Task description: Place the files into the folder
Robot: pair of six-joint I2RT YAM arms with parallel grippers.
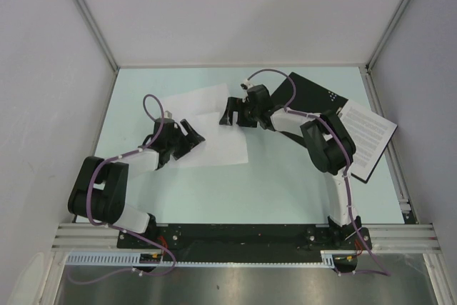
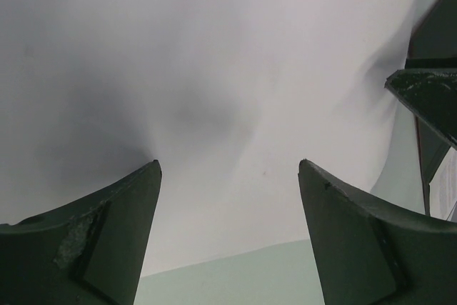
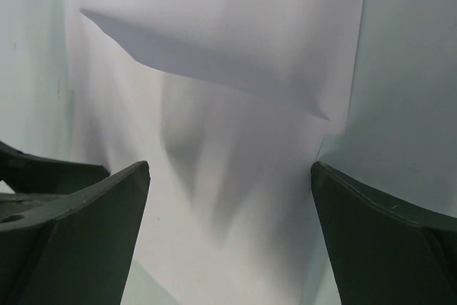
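The files are in two places. Two nearly blank sheets (image 1: 211, 133) lie overlapping on the pale green table (image 1: 271, 183), left of the middle. A third sheet with lines of black text (image 1: 368, 132) rests well apart at the right, on the open folder (image 1: 307, 94). The folder lies flat at the far right with its black inside and small white dots facing up.

The left claw (image 1: 187, 137) is at the left part of the blank sheets. In its own view the left claw (image 2: 230, 166) has its two fingers (image 2: 107, 241) spread wide, with only white paper and a strip of table between them. It grips nothing, and I cannot tell whether the tips touch the paper.

The right claw (image 1: 235, 116) is at the far right edge of the same sheets, between them and the folder, pointing left. In its own view the right claw (image 3: 230, 169) is also spread wide with nothing between the fingers (image 3: 371, 233). Beyond its fingers one sheet (image 3: 214, 26) lies across the other, with a shadow under its edge. Whether this claw touches the paper cannot be told either. Each wrist view catches a dark part of the other claw at its edge.
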